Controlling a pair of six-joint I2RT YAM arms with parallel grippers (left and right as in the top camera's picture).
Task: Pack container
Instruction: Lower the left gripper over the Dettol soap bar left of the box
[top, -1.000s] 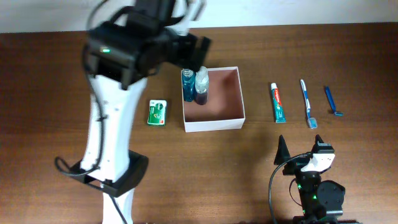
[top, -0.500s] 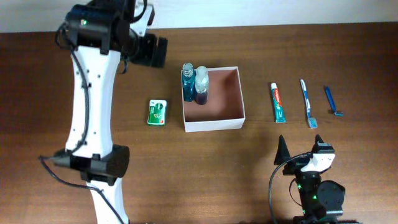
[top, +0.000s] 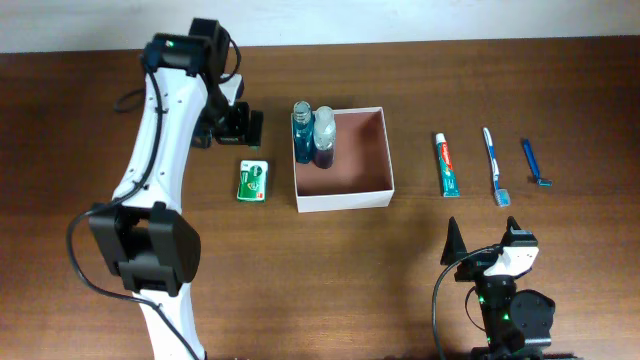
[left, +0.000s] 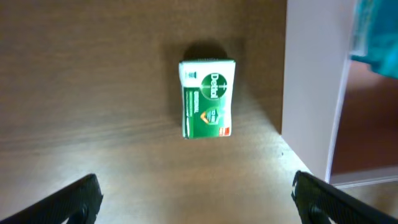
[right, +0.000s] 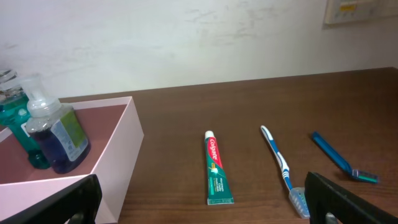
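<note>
— Brown table: our left gripper, spread wide, hovers above the green packet.
— Just right of it, our container holds two bottles; toothpaste lies beyond; our right gripper gapes wide too.

Tabletop: dark brown wood, grain running left to right, filling nearly the whole overhead frame. A bright patch of light lies low and centre in the left wrist view.
Wall: off-white, faintly scuffed, behind the tabletop's far edge.
Wall plate: pale, upper right of the right wrist view, cut by the frame.
</note>
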